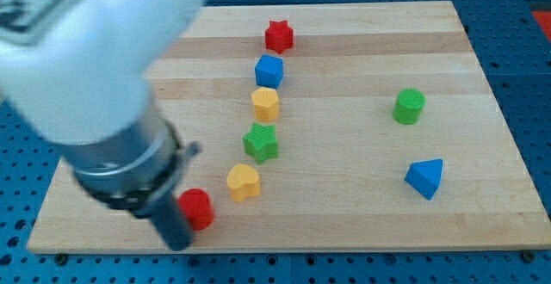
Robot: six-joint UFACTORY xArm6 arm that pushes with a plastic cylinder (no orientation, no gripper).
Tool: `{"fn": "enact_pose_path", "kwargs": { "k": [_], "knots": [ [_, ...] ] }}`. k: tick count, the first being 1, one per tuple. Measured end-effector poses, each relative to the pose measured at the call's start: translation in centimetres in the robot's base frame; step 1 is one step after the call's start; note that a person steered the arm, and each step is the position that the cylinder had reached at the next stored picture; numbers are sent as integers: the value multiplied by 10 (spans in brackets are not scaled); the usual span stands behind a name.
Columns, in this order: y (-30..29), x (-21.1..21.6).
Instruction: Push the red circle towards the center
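My tip (pixel 178 243), a single rod with no jaws to part or close, is seen at the lower left of the frame, pressed against the left side of the red circle (pixel 197 208). The wooden board (pixel 344 52) is shown holding every block. At lower right lies a blue triangle (pixel 425 178), with a green cylinder (pixel 410 106) above it. A line of blocks is strung from centre bottom to top: yellow heart (pixel 244 182), green star (pixel 261 142), yellow hexagon (pixel 265 104), blue cube (pixel 269 71), red star (pixel 279 36).
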State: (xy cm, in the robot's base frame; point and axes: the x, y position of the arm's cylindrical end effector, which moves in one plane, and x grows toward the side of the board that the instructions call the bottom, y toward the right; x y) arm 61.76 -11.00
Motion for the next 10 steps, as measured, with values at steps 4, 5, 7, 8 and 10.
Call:
{"fn": "enact_pose_path", "kwargs": {
  "k": [4, 5, 7, 8, 10],
  "knots": [
    [-26, -18],
    [1, -19],
    [40, -18],
    [-15, -17],
    [79, -28]
  ]
}}
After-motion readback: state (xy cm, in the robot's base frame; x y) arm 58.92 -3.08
